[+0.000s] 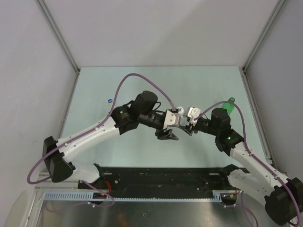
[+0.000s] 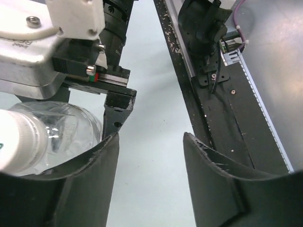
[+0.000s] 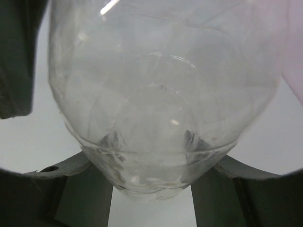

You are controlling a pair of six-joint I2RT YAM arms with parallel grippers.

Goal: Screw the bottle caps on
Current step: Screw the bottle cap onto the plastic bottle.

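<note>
My right gripper (image 3: 151, 163) is shut on a clear bottle (image 3: 156, 94), whose body fills the right wrist view. In the left wrist view the same clear bottle (image 2: 61, 127) shows at the left with a white cap (image 2: 14, 144) on its neck, just outside my left finger (image 2: 90, 175). My left gripper (image 2: 150, 135) is open and empty, with only bare table between the jaws. From above, the left gripper (image 1: 167, 135) and right gripper (image 1: 188, 126) meet at mid-table. A green bottle (image 1: 229, 107) lies behind the right arm. The second clear bottle is out of view.
A small blue dot (image 1: 110, 100) lies on the table at the back left. A black rail (image 1: 161, 177) runs along the near edge and shows in the left wrist view (image 2: 222, 123). Grey walls enclose the table on three sides.
</note>
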